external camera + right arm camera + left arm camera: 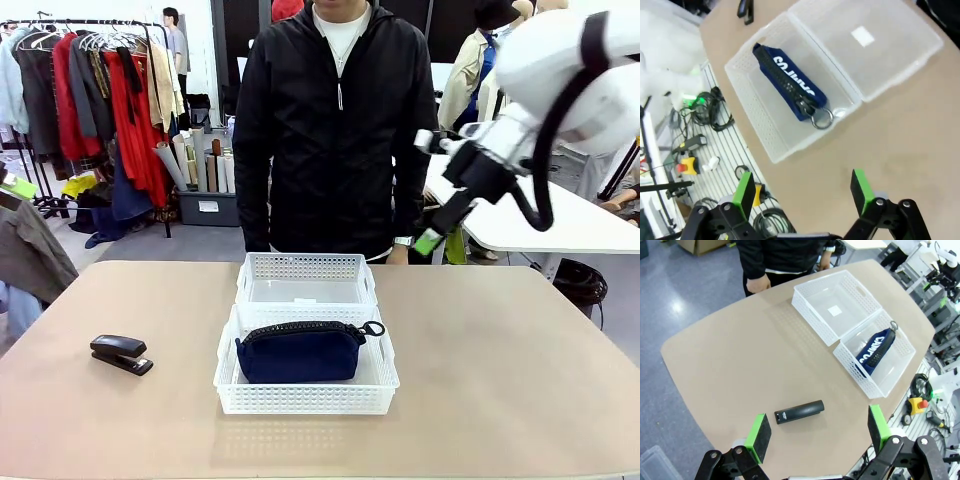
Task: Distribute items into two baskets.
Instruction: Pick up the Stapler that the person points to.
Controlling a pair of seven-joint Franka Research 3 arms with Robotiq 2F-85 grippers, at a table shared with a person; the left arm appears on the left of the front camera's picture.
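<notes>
Tabletop [500,380] in pale brown, viewed across toward a person [335,130] in a black jacket who stands at the far edge. Your left gripper [818,434] hangs above the table's left side. Its two fingers [759,437], tipped with green pads, are spread wide apart, holding nothing and touching nothing. The small black stapler [799,411] lies flat on the bare table below it, just beyond the gap between the pads in the left wrist view. It is well apart from the baskets and to their left.

Your right gripper [435,232] is raised high over the far right of the table, near the person's arm. From its own wrist camera the fingers are likewise wide open and empty, with bare table under them just beside a corner of the near basket [755,115].

Two white lattice baskets sit at the middle of the table, one behind the other and touching. The near basket holds the navy blue pouch [300,352], with its black zipper on top and its ring pull [822,119] at the end nearest your right gripper. The far basket [305,268], closest to the person, shows a small white label [834,311] on its floor
</notes>
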